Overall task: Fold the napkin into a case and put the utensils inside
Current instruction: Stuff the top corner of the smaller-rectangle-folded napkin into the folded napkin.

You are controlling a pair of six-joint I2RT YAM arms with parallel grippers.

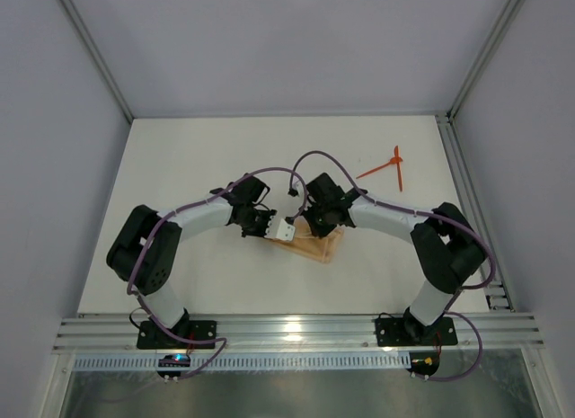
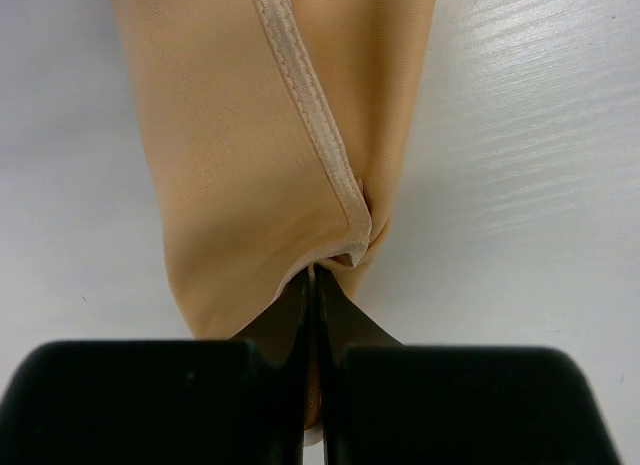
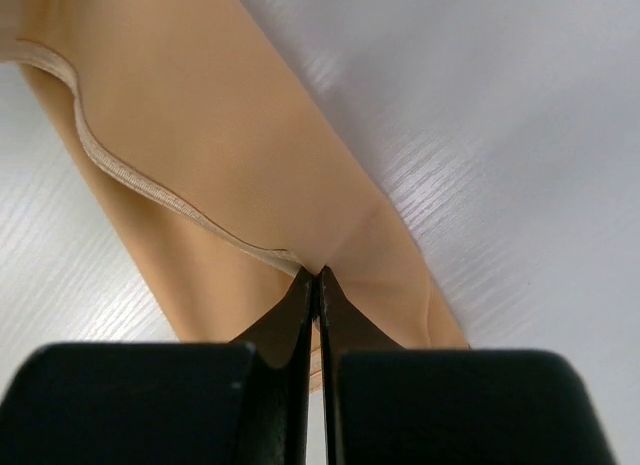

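**A:** Where is the cloth?

**B:** The peach-orange napkin (image 1: 314, 249) lies folded into a narrow strip on the white table (image 1: 180, 166). It sits around the middle, a little toward the near edge, between the two arms.

**A:** What are the grippers doing?

**B:** The left gripper (image 2: 313, 285) has its black fingers pressed together on a fold of the napkin, right where a stitched hem (image 2: 300, 95) running diagonally across the cloth ends. The right gripper (image 3: 317, 280) pinches the napkin too, at the point where the hem reaches its fingertips. Seen from above, both meet over the napkin's far edge, each coming in from its own side.

**A:** And the utensils?

**B:** The two orange-red utensils (image 1: 388, 169) lie crossed on the table, farther back and to the right, well apart from the napkin and both grippers.
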